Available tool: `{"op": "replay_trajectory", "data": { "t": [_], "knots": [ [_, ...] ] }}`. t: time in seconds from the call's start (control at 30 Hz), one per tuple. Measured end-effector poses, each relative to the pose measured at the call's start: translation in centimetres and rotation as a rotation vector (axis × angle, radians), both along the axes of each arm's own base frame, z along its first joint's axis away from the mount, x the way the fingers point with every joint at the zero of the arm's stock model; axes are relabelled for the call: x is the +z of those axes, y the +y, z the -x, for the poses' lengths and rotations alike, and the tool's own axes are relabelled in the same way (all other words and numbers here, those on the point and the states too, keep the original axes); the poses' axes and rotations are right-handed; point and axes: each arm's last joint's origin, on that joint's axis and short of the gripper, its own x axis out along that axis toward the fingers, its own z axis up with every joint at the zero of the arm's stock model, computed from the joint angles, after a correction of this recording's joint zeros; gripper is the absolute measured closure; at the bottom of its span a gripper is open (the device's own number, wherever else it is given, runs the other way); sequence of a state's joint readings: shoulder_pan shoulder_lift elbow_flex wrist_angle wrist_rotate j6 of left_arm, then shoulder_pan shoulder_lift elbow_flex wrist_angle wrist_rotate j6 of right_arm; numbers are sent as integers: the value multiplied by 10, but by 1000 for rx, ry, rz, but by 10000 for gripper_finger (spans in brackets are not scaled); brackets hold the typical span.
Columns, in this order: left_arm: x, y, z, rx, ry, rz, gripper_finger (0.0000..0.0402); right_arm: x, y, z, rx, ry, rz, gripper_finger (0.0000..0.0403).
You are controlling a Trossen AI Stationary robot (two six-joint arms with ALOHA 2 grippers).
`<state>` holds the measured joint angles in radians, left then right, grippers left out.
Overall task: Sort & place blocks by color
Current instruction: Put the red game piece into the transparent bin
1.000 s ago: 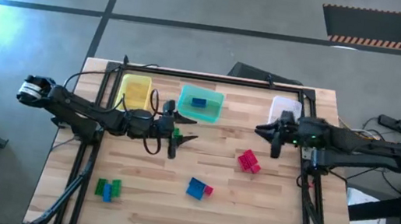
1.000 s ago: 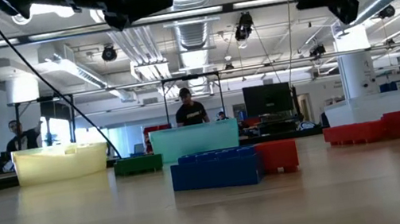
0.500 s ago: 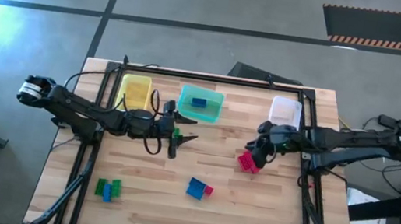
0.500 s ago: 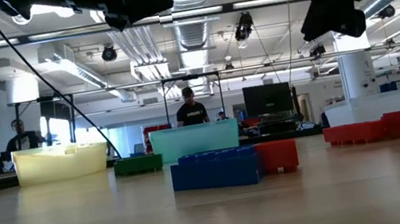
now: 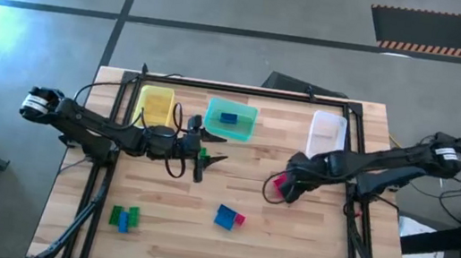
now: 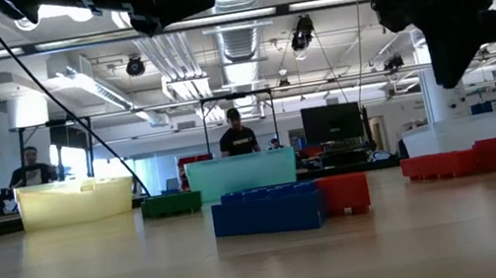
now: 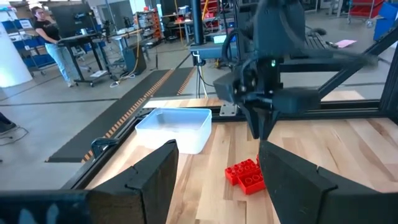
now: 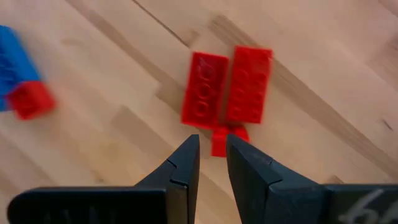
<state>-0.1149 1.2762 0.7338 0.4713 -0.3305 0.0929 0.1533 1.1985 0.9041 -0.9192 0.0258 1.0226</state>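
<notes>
Left gripper (image 5: 209, 156) parked mid-table below teal bin (image 5: 230, 120), jaws spread, nothing held. Right gripper (image 8: 211, 155) poised directly above red blocks (image 8: 227, 93) on the table's right side, fingers nearly closed, empty.

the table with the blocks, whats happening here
Two arms are sorting blocks into bins. The right hand, nearly shut and holding nothing, hangs over the red blocks near the clear bin. The left hand waits open near the teal bin, which holds one blue block. Green blocks and a blue-and-red pair lie loose on the table.
</notes>
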Motion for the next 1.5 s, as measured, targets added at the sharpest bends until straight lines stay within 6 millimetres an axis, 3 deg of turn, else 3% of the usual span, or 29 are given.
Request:
{"op": "replay_trajectory", "data": {
  "t": [0.37, 0.77, 1.03, 1.23, 1.5],
  "knots": [
    [2, 1, 0, 1, -12, -25, 194, -9, 14, -39, 25, 119, 11, 324],
    [7, -1, 16, -13, 52, -24, 194, -43, 16, -52, 31, 259, 52, 193],
    [18, -1, 34, -21, 2, -17, 194, -50, 15, -56, 23, 245, 134, 132],
    [22, -2, 42, -29, -12, -15, 194, -52, 16, -66, 50, 129, 150, 135],
    [18, -2, 48, -33, -25, -13, 194, -55, 15, -69, 62, 80, 178, 191]
  ]
}}
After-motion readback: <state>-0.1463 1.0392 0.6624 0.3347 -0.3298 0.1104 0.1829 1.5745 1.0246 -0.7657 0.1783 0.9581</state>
